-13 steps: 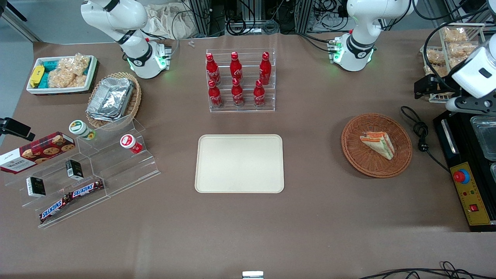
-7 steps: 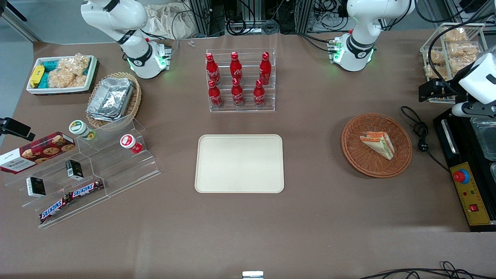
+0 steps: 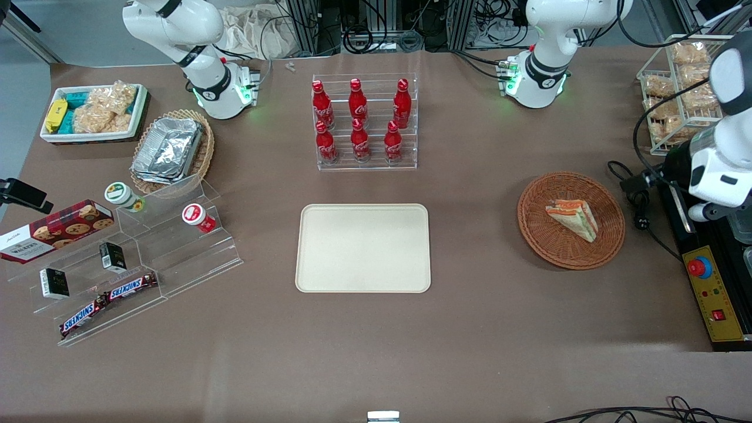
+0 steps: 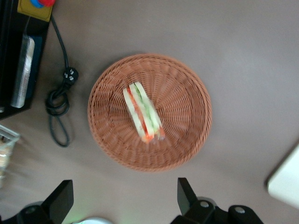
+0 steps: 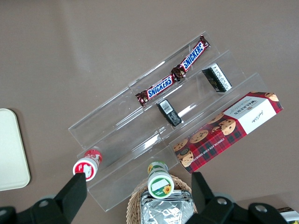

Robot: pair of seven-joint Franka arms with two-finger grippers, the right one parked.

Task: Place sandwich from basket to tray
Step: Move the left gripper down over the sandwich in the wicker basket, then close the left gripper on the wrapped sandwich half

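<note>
The sandwich [image 3: 573, 218], a white-bread wedge with orange and green filling, lies in the round reddish-brown wicker basket [image 3: 531, 200] toward the working arm's end of the table. The cream tray [image 3: 363, 248] sits bare at mid-table. My left gripper [image 3: 646, 179] hangs high above the table beside the basket, on the side toward the table's end. In the left wrist view the sandwich [image 4: 142, 112] lies across the middle of the basket [image 4: 187, 93], a corner of the tray [image 4: 287, 184] shows, and the gripper [image 4: 124, 201] is open with nothing between its fingers.
A coiled power cable [image 3: 637, 202] and a black control box with a red button [image 3: 711, 276] lie close beside the basket. A wire rack of snack bags [image 3: 675, 88] stands farther from the camera. The cola bottle rack [image 3: 364, 123] stands just past the tray.
The left arm has swung from beside the wire snack rack down and nearer the camera, and its wrist has turned to look down at the basket. Sandwich, basket and tray are unmoved.
</note>
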